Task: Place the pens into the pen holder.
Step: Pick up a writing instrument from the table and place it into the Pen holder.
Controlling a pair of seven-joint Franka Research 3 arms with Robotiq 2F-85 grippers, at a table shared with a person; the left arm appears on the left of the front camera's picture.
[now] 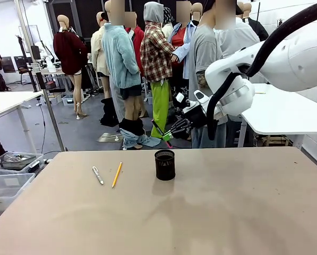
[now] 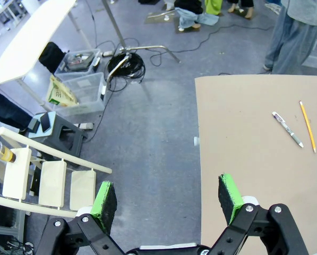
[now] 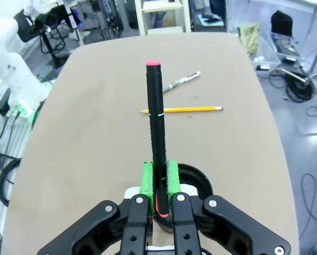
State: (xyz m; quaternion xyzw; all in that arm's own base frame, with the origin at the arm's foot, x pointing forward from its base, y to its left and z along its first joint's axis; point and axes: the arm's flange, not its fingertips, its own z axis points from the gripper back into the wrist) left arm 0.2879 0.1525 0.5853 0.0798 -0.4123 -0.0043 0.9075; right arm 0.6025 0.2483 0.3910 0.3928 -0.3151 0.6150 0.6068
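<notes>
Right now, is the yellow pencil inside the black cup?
No, the yellow pencil lies flat on the table next to the white pen, apart from the black cup.

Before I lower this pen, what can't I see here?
- Inside of the pen holder: front view, its dark mesh wall hides it; right wrist view, the right end effector blocks it.
- Lower end of the held black pen: right wrist view, partly hidden by the grip.
- Markings on the white-silver pen: too small everywhere.

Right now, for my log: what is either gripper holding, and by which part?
Right gripper: black pen, gripped near its red lower tip. Left gripper: nothing.
</notes>
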